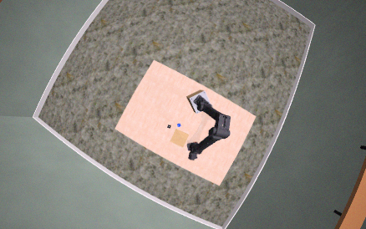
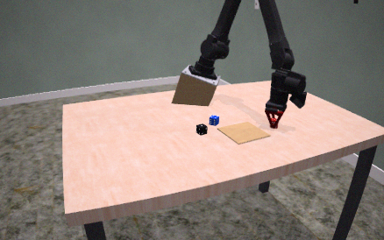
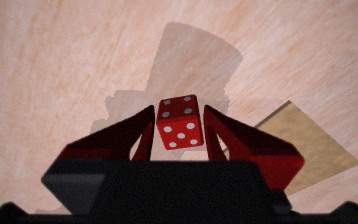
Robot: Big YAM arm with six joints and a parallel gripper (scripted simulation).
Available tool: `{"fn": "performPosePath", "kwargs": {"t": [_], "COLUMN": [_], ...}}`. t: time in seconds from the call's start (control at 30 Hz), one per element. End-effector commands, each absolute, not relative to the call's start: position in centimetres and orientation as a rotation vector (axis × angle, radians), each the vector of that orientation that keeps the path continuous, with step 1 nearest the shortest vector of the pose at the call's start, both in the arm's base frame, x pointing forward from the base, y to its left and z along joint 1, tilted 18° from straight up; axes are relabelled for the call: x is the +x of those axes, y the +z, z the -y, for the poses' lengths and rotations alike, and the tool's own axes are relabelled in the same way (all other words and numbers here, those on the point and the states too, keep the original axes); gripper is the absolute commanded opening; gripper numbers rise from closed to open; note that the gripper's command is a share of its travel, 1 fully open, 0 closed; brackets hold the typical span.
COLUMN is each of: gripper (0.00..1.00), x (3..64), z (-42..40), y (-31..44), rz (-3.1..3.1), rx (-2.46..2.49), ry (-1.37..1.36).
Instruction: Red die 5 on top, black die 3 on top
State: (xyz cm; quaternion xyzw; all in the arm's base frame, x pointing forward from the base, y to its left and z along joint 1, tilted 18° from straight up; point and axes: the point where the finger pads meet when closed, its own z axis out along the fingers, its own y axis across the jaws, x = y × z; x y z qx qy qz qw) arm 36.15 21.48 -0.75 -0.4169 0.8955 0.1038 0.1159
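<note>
Red die: one [image 2: 273, 125] [image 3: 180, 122], between the claw's fingers and off the mat; in the wrist view a four-pip face is at its 12 o'clock side and a brighter five-pip face at its 6 o'clock side.
Claw: one [image 1: 192, 157] [image 2: 273, 122] [image 3: 179, 107], pointing down, partly open around the red die, gripping nothing; narrow gaps show on both sides.
Fingers: two, red [image 3: 112, 132], at 8 and 4 o'clock of the red die in the wrist view.
Mat: one, tan [image 1: 180, 138] [image 2: 244, 132] [image 3: 307, 147], flat; from above, at 11 o'clock of the claw.
Blue die: one [image 1: 179, 124] [image 2: 214, 120], near the mat, at its 12 o'clock from above.
Black die: one [image 1: 169, 126] [image 2: 202, 129], at 9 o'clock of the blue die from above, apart from it.
Arm: one, black [image 1: 221, 127] [image 2: 280, 52], its base [image 1: 190, 100] [image 2: 195, 92] at 1 o'clock of the mat from above.
Table: one [image 1: 146, 92] [image 2: 131, 153] [image 3: 50, 50], under all three dice.
</note>
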Motion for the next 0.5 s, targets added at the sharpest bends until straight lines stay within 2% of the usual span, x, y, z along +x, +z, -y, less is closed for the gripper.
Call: {"fn": "performPosePath", "kwargs": {"t": [0.0, 0.3, 0.33, 0.47], "gripper": [0.44, 0.44, 0.25, 0.25], "x": [37.07, 37.07, 37.07, 37.07], "z": [-22.39, -22.39, -22.39, -22.39], "y": [0.23, 0.23, 0.23, 0.23], "rz": [-2.582, -2.582, -2.582, -2.582], "rx": [-1.213, -1.213, -1.213, -1.213], "ry": [0.301, 0.301, 0.301, 0.302]}}
